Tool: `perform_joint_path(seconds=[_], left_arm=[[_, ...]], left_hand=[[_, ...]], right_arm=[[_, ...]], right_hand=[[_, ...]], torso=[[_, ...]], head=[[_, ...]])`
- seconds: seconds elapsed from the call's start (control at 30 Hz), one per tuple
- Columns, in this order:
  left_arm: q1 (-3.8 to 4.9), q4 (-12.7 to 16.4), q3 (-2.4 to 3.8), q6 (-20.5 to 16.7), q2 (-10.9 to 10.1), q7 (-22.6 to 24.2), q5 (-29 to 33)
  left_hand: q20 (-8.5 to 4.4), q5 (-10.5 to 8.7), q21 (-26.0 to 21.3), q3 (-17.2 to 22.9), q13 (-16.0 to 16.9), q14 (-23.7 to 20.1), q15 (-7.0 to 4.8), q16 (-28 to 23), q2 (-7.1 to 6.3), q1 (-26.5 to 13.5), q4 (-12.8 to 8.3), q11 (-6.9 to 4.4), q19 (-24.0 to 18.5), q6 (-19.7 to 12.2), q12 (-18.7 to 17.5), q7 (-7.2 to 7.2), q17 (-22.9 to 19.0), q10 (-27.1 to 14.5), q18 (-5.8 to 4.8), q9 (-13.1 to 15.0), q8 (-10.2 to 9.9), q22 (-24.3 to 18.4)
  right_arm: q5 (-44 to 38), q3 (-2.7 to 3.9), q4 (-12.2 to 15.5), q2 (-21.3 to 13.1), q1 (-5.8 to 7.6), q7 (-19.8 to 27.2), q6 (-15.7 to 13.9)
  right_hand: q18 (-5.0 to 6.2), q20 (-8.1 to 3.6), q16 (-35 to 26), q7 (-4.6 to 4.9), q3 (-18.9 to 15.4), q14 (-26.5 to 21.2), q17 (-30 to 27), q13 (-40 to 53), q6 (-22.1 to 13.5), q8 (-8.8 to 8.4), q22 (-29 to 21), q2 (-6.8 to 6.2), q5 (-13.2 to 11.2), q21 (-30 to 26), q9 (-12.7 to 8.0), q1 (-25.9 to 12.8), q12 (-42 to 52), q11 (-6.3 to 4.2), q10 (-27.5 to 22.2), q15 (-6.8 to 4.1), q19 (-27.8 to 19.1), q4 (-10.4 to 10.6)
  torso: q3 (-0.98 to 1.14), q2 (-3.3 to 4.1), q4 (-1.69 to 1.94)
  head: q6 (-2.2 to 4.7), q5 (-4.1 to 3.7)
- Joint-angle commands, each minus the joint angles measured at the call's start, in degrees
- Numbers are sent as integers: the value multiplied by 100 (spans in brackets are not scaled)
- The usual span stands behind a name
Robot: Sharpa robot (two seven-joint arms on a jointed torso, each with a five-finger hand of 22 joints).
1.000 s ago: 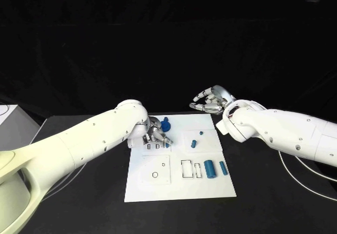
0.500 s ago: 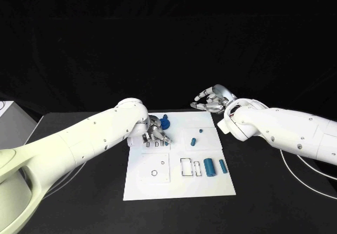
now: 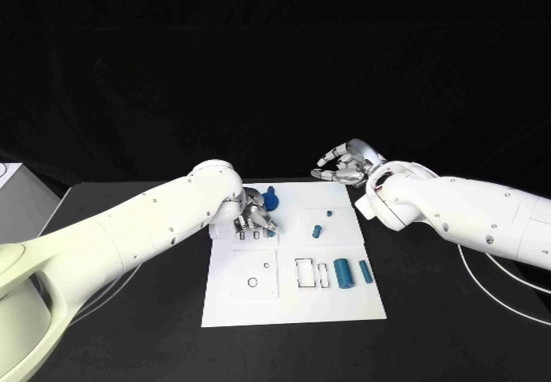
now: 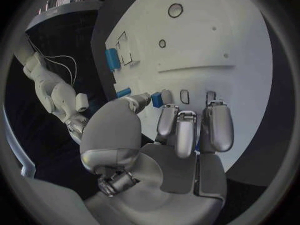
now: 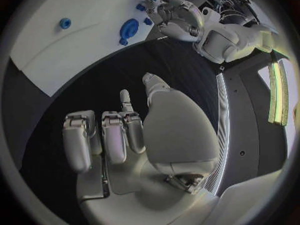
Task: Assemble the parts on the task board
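Note:
The white task board point(image 3: 294, 298) lies in the middle of the table. My left hand point(image 3: 255, 219) rests on its far left part and has a small blue part point(image 4: 156, 99) at its fingertips, not yet gripped, just over a row of small slots point(image 4: 185, 96). A blue gear-shaped part point(image 3: 270, 203) stands right beside that hand. Two small blue pieces point(image 3: 317, 232) lie to the right of it. Two blue cylinders point(image 3: 353, 274) lie near the board's right edge. My right hand point(image 3: 345, 165) hangs above the table past the board's far right corner, fingers apart, holding nothing.
Outlined recesses point(image 3: 311, 274) and round holes point(image 3: 254, 282) mark the board's near half. The right wrist view shows the board point(image 5: 75, 40), the blue gear part point(image 5: 128, 30) and my left hand point(image 5: 175, 12) beyond it. Black table surrounds the board.

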Motion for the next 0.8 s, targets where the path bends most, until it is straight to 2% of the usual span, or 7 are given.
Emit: perform_joint_path(seconds=[0.03,0.37,0.5,0.57,0.7,0.73,0.8], left_arm=[[-19,0,-12,4,2,-4,-20],[-19,15,-11,-57,5,0,14],[-19,6,-11,-64,-6,-1,28],[-19,4,-11,-64,-13,-1,45],[-19,22,-10,-95,-25,3,91],[-19,28,-10,-108,-27,6,99],[-19,45,-9,-129,-29,12,110]], left_hand=[[-27,23,6,63,-6,580,-35,15,-4,67,-4,-34,4,-50,-22,0,1495,-23,-40,21,-15,-6],[-29,22,-3,143,-23,574,-36,8,-13,105,-15,-35,-8,-55,-34,0,1482,-37,-36,52,-22,-28],[-29,24,-12,308,-39,569,-34,2,-9,183,-46,-32,-18,-73,-51,3,1468,-58,-33,107,-45,-41],[-30,29,-20,451,-43,564,-36,-4,-5,254,-94,-33,-27,-84,-57,4,1457,-67,-30,145,-62,-55],[-40,71,-31,904,-61,559,-47,-11,31,438,-345,-47,-38,-95,-76,-9,1444,-89,-27,260,-91,-69],[-43,105,-32,994,-67,558,-50,-12,32,471,-419,-50,-36,-97,-82,-13,1441,-93,-27,290,-94,-66],[-58,558,-30,1161,-79,561,-65,-9,31,579,-611,-64,-32,-108,-91,-22,1449,-95,-28,359,-80,-58]], right_arm=[[-67,2,3,7,4,-19,105],[-75,2,1,11,4,-43,141],[-77,2,-1,13,4,-50,158],[-79,2,-3,15,3,-54,172],[-91,2,-14,25,3,-71,213],[-95,2,-18,29,2,-76,224],[-112,2,-23,35,2,-84,247]], right_hand=[[-90,15,-21,-14,-30,518,1131,1330,-44,27,1395,7,19,-14,7,-62,-7,25,387,19,555,-2],[-91,17,-21,-13,-34,518,1131,1338,-44,32,1396,22,11,-13,13,-83,3,26,396,21,555,-1],[-91,17,-21,-13,-34,518,1131,1338,-44,32,1396,22,11,-13,13,-83,3,26,396,21,555,-1],[-91,17,-21,-13,-34,518,1131,1338,-44,32,1396,22,11,-13,13,-83,3,26,396,21,555,-1],[-92,18,-20,-13,-37,519,1133,1339,-45,34,1400,26,2,-9,15,-92,5,27,398,21,557,-2],[-92,18,-18,-13,-37,520,1138,1338,-45,34,1401,26,1,-7,16,-92,3,27,396,21,557,-2],[-91,18,-20,-13,-36,519,1133,1338,-45,34,1398,27,3,-11,16,-92,4,26,397,21,556,-3]], torso=[[-10,16,8],[-26,29,9],[-28,37,14],[-29,37,17],[-37,47,16],[-39,49,14],[-41,52,9]], head=[[1,-4],[4,-3],[2,-8],[2,-10],[-2,-5],[-2,-2],[-3,4]])
